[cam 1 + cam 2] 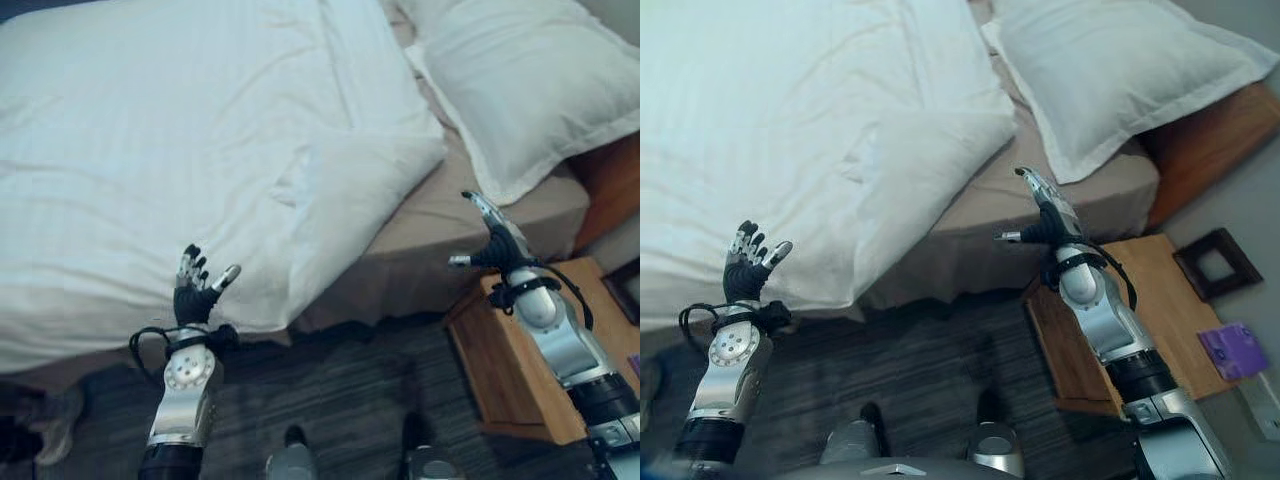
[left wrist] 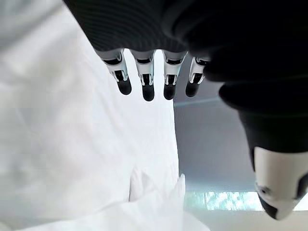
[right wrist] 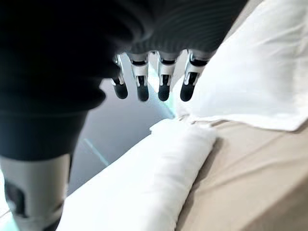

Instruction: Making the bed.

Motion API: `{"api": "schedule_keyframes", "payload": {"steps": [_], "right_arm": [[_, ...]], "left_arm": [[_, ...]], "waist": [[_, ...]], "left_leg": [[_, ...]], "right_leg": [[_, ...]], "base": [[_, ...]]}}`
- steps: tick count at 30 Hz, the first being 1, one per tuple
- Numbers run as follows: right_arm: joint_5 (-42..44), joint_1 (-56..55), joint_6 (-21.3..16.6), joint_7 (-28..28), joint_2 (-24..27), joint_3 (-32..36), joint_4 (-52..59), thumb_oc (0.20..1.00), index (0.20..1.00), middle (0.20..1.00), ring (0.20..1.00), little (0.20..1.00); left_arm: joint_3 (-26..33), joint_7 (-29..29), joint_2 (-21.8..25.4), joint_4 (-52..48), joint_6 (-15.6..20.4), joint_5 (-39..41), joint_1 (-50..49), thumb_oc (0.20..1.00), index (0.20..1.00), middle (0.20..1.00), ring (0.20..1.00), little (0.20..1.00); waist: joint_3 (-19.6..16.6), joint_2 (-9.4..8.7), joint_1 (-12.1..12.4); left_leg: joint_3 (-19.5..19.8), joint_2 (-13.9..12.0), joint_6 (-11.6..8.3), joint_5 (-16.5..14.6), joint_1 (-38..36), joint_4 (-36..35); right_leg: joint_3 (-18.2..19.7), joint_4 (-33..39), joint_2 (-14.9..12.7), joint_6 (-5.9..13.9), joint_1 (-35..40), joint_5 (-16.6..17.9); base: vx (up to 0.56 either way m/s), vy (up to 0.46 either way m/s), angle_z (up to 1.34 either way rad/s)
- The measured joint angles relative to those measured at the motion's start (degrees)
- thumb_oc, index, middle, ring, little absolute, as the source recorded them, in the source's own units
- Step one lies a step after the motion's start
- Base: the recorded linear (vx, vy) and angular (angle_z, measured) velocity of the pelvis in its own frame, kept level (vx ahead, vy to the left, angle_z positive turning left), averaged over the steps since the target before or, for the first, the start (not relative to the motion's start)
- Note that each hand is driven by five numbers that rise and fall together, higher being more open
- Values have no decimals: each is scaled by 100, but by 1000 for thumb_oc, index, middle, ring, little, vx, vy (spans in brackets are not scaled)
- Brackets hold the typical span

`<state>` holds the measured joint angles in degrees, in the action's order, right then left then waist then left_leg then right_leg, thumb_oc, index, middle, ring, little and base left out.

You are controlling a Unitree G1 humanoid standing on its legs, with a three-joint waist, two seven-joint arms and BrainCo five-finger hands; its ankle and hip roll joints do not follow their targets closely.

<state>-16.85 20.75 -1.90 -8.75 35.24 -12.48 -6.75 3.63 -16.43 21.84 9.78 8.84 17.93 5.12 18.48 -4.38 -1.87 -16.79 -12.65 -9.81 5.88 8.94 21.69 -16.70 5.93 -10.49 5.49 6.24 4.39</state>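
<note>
The white duvet (image 1: 170, 150) covered most of the bed from the upper left to the centre of the head view, its near corner folded back on itself at mid-frame and baring the beige sheet (image 1: 440, 215) beneath, while a white pillow (image 1: 520, 85) lay at the upper right. The left hand (image 1: 195, 290) hung at the lower left, just off the duvet's hanging edge, fingers relaxed and spread, holding nothing; the right hand (image 1: 492, 240) was raised at the right of the frame, over the edge of the bare sheet and above the wooden nightstand (image 1: 520, 350), likewise released and empty. The main risk looked to be a poor grasp: slack cotton can slide out of straight fingers, or a hand could pinch the sheet along with the duvet and drag both askew. Pulling with one hand alone would likely skew the cover instead of flattening the folded corner. The right arm also sat near the nightstand, so a low sweep might knock against it, and a reach toward the fold could nudge the pillow.
</note>
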Motion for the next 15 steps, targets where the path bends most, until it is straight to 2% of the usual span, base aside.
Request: {"api": "schedule_keyframes", "payload": {"steps": [1, 2, 3, 5, 6, 7, 9, 10, 12, 13, 14, 15], "right_arm": [[0, 21, -1, -3, -4, 52, -107, 1000, 1000, 1000, 1000, 1000], [2, -96, 13, -15, -16, 56, -105, 1000, 1000, 1000, 1000, 1000], [2, -185, 41, -18, 17, 74, -90, 1000, 1000, 1000, 1000, 1000], [-6, -268, 50, -1, 114, 90, -82, 1000, 1000, 1000, 1000, 1000], [-10, -357, 56, -8, 197, 152, -60, 1000, 1000, 1000, 1000, 1000], [-10, -432, 74, -9, 239, 193, -46, 1000, 1000, 1000, 1000, 1000], [-71, -585, 132, 6, 269, 229, 62, 1000, 1000, 1000, 1000, 1000], [-88, -751, 121, 5, 257, 252, 229, 1000, 1000, 1000, 1000, 1000], [-123, -862, 35, 29, 207, 160, 318, 1000, 1000, 1000, 1000, 1000], [-125, -722, -14, 37, 162, -28, 137, 1000, 1000, 1000, 1000, 1000], [-125, -626, -22, 45, 179, -68, 48, 1000, 1000, 1000, 1000, 1000], [-127, -417, -58, 45, 218, -139, -115, 1000, 1000, 1000, 1000, 1000]], "left_arm": [[-59, 9, 57, -39, 58, -1, -20, 1000, 1000, 1000, 1000, 1000], [-63, 51, 211, -43, 58, -2, -244, 1000, 1000, 1000, 1000, 1000], [-50, 62, 374, -41, 53, -6, -439, 1000, 1000, 1000, 1000, 1000], [67, 164, 412, -49, 39, -18, -746, 1000, 1000, 1000, 1000, 1000], [116, 187, 379, -49, 35, -19, -820, 1000, 1000, 1000, 1000, 1000], [147, 187, 323, -49, 9, -18, -829, 1000, 1000, 1000, 1000, 1000], [127, 195, 254, -485, -199, -138, -894, 1000, 1000, 1000, 1000, 1000], [113, 244, 179, -1313, -224, -297, -1114, 1000, 1000, 1000, 1000, 1000], [157, 442, 111, -2163, -30, -527, -1489, 1000, 1000, 1000, 1000, 1000], [390, 500, 114, -2088, -14, -574, -1760, 1000, 1000, 1000, 1000, 1000], [462, 494, 122, -1938, -27, -573, -1831, 1000, 1000, 1000, 1000, 1000], [481, 494, 117, -1828, -32, -573, -1869, 1000, 1000, 1000, 1000, 1000]], "waist": [[68, 4, 50], [71, 9, 12], [110, 103, -110], [77, 236, -284], [60, 276, -350], [32, 238, -314], [-99, 32, -308], [-206, -133, -232], [-315, -323, -207], [-411, -376, -34], [-401, -293, 39], [-361, -200, 57]], "left_leg": [[-394, -250, -54, -56, 218, 178], [-989, -458, -26, -206, 96, -360], [-1231, -463, 8, -180, -193, -1441], [-1427, -205, 180, -54, -876, -2629], [-1390, -110, 390, 131, -993, -2735], [-1382, -23, 519, 228, -1018, -2730], [-1402, 258, 619, 185, -989, -2728], [-1314, 427, 698, 127, -890, -2727], [-1243, 551, 796, 140, -857, -2697], [-1263, 566, 820, 43, -933, -2699], [-1216, 519, 919, -17, -947, -2712], [-1231, 413, 966, -50, -947, -2711]], "right_leg": [[-35, 20, -17, 4, 1, -38], [-96, 23, 46, -3, -29, -56], [-131, 23, 114, -4, -17, -57], [-95, 21, 124, 126, 59, -38], [-88, 20, 83, 231, 148, -48], [-38, 20, 6, 251, 167, -61], [-36, -7, -245, 268, 144, -77], [-37, -14, -382, 250, 85, -44], [-70, -16, -478, 244, 94, 74], [-80, -17, -482, 235, 83, 200], [-76, -311, -482, 332, -74, 155], [-65, -655, -464, 458, -352, -116]], "base": [[344, 179, 80], [331, 285, 28], [324, 317, 4], [234, 276, -12], [197, 220, -13], [189, 196, -5], [125, 87, 11], [121, 80, 33], [181, 72, 21], [168, 53, -7], [117, 47, -23], [59, 18, -21]]}}
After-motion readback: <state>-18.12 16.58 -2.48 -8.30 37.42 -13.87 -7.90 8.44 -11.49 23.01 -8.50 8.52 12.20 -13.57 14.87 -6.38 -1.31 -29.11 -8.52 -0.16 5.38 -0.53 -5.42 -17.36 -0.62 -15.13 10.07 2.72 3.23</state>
